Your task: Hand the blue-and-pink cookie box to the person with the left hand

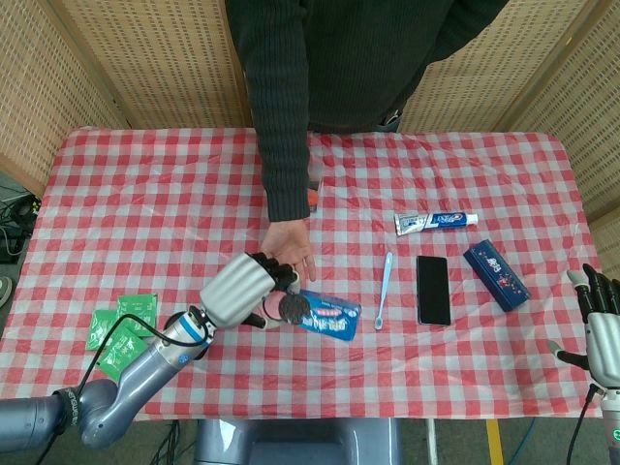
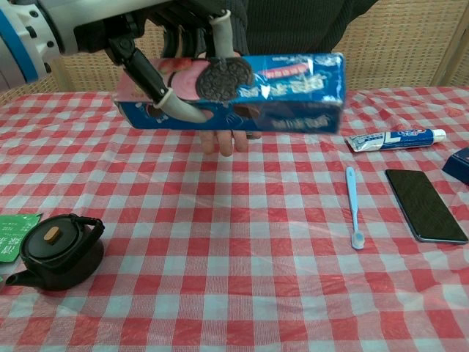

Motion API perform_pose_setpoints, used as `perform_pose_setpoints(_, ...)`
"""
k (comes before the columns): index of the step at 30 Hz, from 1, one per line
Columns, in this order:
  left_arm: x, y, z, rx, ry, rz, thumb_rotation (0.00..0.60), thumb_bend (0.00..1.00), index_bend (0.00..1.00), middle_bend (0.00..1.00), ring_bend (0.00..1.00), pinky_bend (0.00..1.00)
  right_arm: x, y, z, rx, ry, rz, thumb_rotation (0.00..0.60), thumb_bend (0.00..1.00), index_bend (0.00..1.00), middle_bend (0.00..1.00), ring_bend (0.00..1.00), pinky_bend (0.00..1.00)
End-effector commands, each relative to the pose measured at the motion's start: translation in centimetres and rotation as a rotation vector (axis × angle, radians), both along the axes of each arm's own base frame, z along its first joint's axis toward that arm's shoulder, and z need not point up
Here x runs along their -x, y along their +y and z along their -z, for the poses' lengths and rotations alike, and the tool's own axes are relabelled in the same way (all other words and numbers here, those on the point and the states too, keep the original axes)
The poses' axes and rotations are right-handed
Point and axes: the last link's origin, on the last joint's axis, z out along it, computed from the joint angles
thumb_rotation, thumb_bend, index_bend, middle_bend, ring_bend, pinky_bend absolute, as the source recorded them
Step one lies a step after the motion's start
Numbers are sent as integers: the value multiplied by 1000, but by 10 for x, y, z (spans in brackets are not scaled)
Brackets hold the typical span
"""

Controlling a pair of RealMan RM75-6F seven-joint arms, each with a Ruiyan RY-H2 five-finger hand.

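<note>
Left hand (image 1: 242, 289) has its fingers wrapped around the blue-and-pink cookie box (image 1: 325, 317) and holds it up in the air, off the table (image 1: 145, 194). It grips the pink end, and the blue end sticks out to the side. Seen from the chest, the box (image 2: 242, 89) is big and near the top of the picture, lying almost flat, with a round dark cookie printed on it. One pale finger (image 2: 179, 110) presses on its near side and another goes over the top. This view also shows the person's hand (image 2: 223, 139) right behind the box, with only the fingertips peeking out below it.

Looking down from the head, you can see more of the person's hand (image 1: 291, 250). It is open, palm up, and the robot's fingers and the box are just beside it. I cannot tell if they touch.

Only the head view shows the right hand (image 1: 603, 329). It waits at the right edge with its fingers apart and nothing in them. That view also shows the dark blue box (image 1: 495, 275) and the green packets (image 1: 121, 327).

Both views show the toothpaste (image 1: 436, 222), the blue toothbrush (image 1: 384, 289) and the black phone (image 1: 433, 289) lying on the red checked cloth. The small black teapot (image 2: 57, 251) is plain only from the chest.
</note>
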Motion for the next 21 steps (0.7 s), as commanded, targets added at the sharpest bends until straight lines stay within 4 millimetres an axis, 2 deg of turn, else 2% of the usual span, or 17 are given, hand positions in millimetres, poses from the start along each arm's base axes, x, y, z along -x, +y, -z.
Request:
perform_pose_setpoints(1,13,27,-11,-53,-5,-91,600,76,660,528,544,579,0,0,0,0,0,-1,600,0,0,0,0,0)
perform_pose_setpoints(5,27,40,-3,-45,8,-147,600,66,655,528,544,579,0,-1,1,-3,2,1,600,0,0,0,0,0)
perform_pose_setpoints(10,31,44,4,-54,24,-155,600,38,616,503,536,569,0,-1,2,-3,3,2,600,0,0,0,0,0)
perform_pose_setpoints(11,32,44,4,-51,28,-158,600,22,536,433,488,538,0,-1,1,-3,4,2,600,0,0,0,0,0)
perform_pose_setpoints(12,32,43,5,-47,31,-162,600,9,373,296,381,460,0,-1,1,-3,4,2,600,0,0,0,0,0)
perform_pose_setpoints(13,33,42,5,-38,33,-166,600,3,252,197,276,380,0,-1,1,-2,3,3,600,0,0,0,0,0)
perform_pose_setpoints(14,32,41,4,-26,29,-170,600,0,97,72,131,245,0,-1,1,-2,2,3,600,0,0,0,0,0)
perform_pose_setpoints(15,31,39,2,-14,17,-174,600,0,8,5,34,131,0,-1,1,-1,2,3,600,0,0,0,0,0)
perform_pose_setpoints(17,23,34,-14,-37,-77,-171,600,0,0,0,0,34,0,0,0,2,0,3,600,0,0,0,0,0)
perform_pose_setpoints(21,20,25,-46,-103,-154,-147,600,0,0,0,0,0,-1,0,0,-1,-1,0,600,0,0,0,0,0)
